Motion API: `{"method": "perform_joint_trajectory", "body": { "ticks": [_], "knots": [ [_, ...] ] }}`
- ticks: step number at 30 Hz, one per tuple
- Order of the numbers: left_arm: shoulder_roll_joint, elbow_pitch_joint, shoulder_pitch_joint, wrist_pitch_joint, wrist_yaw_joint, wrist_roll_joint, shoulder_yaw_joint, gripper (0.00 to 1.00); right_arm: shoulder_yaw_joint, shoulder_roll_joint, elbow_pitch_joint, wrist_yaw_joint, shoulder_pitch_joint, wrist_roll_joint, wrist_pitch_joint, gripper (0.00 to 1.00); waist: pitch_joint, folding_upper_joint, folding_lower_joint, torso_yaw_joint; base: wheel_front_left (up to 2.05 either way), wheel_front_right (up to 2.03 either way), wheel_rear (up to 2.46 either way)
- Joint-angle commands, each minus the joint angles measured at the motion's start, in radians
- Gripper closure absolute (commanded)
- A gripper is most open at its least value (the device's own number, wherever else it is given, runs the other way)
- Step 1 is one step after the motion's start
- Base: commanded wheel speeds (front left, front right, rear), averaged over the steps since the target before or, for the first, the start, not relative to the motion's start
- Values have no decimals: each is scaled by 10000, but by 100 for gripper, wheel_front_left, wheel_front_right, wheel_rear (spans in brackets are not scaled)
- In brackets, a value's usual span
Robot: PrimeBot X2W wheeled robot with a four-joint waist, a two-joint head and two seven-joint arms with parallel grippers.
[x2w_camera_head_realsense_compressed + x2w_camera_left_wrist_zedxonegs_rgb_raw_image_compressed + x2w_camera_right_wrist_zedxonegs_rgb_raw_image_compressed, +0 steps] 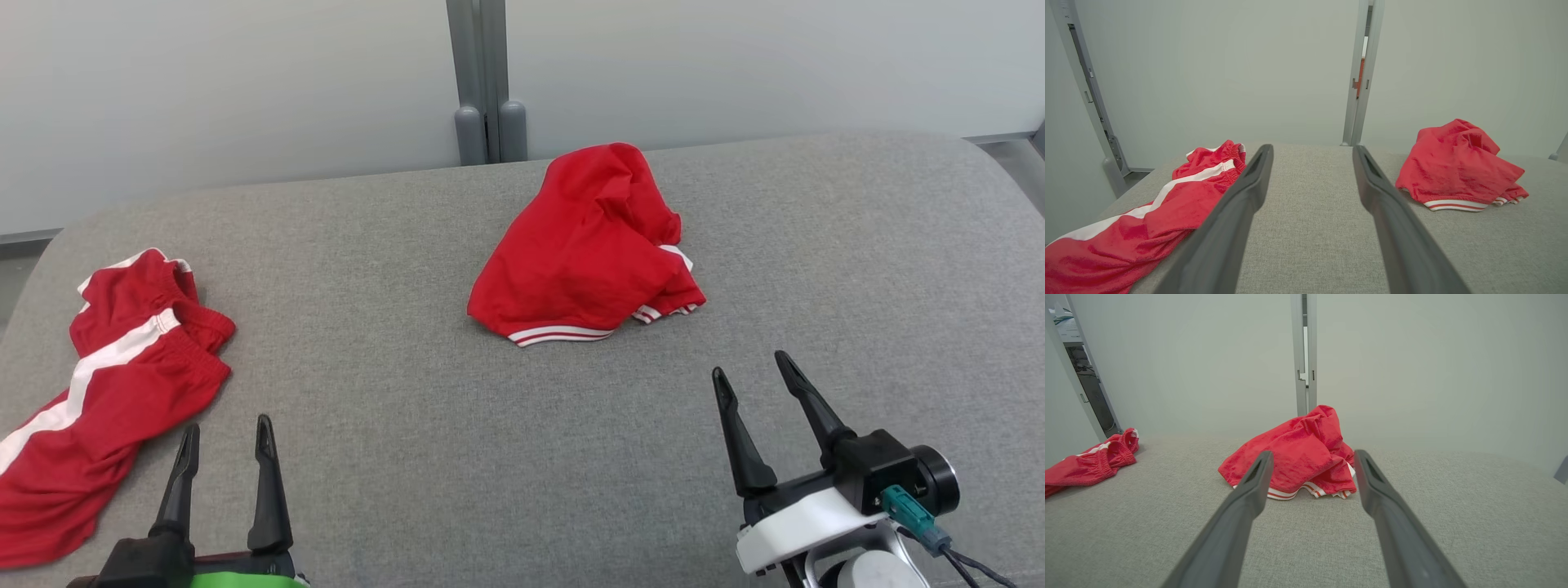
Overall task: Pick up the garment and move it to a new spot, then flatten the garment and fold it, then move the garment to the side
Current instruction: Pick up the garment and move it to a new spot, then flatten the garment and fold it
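A white-striped red garment (106, 384) lies at the left of the grey fabric-covered tabletop (424, 425), just beside the left gripper (227, 425), which is open and empty. The crumpled red garment (584, 245) sits mid-tabletop toward the far edge. It lies ahead and to the left of the right gripper (750, 366), which is also spread wide, and the two are well apart.

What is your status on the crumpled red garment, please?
Left gripper open, empty. Right gripper open, empty, short of the crumpled red garment. Garment bunched mid-cushion, untouched. Striped red shorts far left, out of the way.
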Motion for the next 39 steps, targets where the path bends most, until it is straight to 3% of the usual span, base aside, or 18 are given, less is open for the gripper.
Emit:
{"method": "perform_joint_trajectory", "body": {
  "ticks": [1,39],
  "knots": [
    [-2,71,198,0,-8,35,65,0,35,-17,20,-6,170,41,-3,0,-60,0,1,-18,0,0,0],
    [-2,525,391,-2,200,460,-544,0,98,-16,250,-6,475,78,-3,0,-270,0,1,-61,0,0,0]
  ]
}}
